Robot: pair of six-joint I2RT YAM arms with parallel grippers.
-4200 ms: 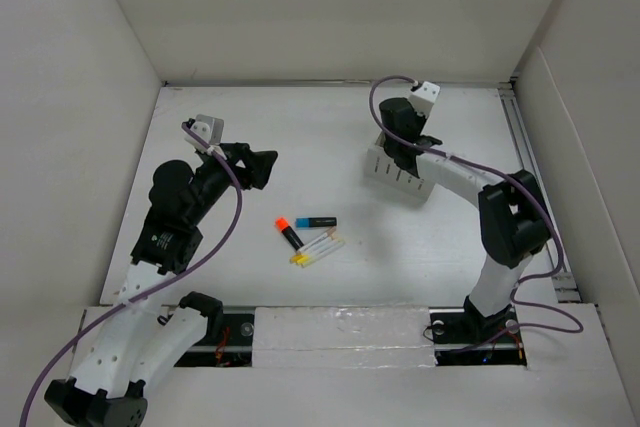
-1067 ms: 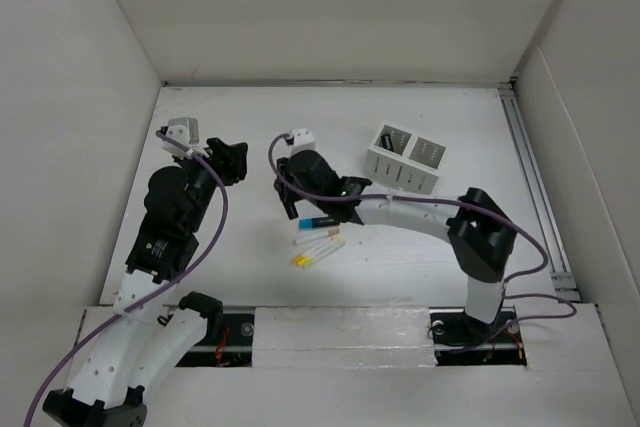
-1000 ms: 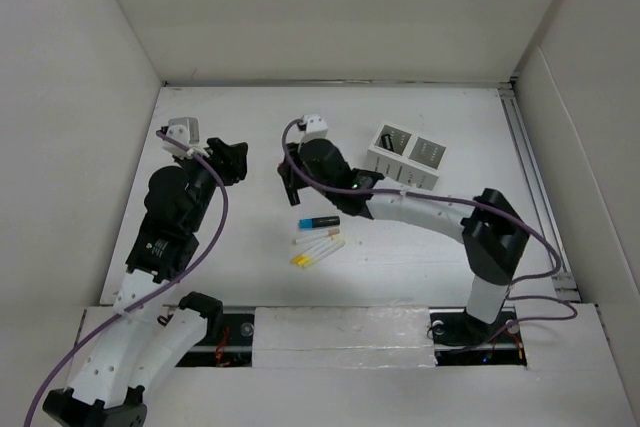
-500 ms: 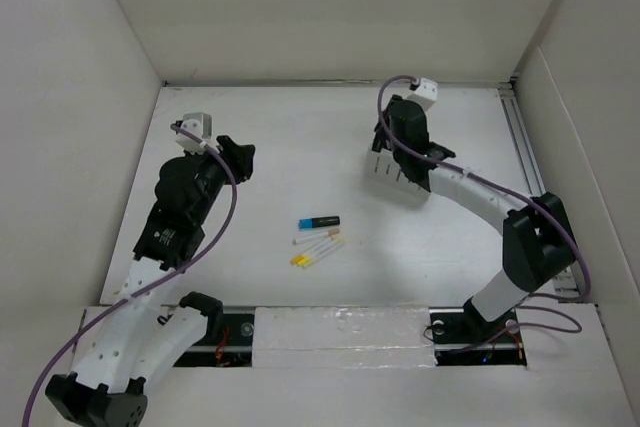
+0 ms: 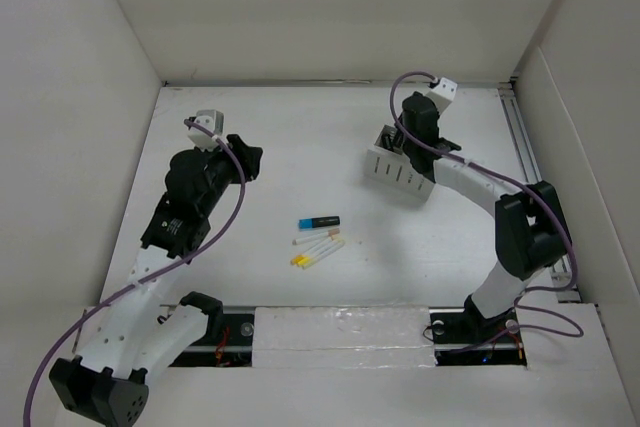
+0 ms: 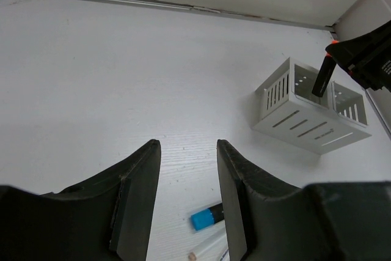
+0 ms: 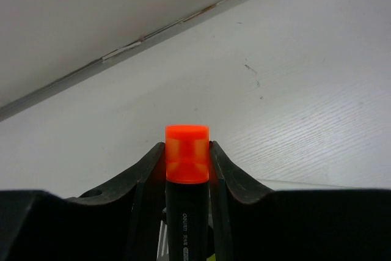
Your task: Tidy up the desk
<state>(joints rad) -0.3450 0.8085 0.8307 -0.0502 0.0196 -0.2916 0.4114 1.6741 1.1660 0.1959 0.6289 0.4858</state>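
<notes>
My right pincer [image 7: 187, 156] was clenched on the orange-capped highlighter [image 7: 187, 142], held upright so it could drop into the slotted organizer [image 5: 398, 169] just below, at the far right of the table [image 5: 300, 137]. My left pincer [image 6: 186, 157] hung empty, jaws apart, short of the loose pens [image 5: 318, 245] mid-table
</notes>
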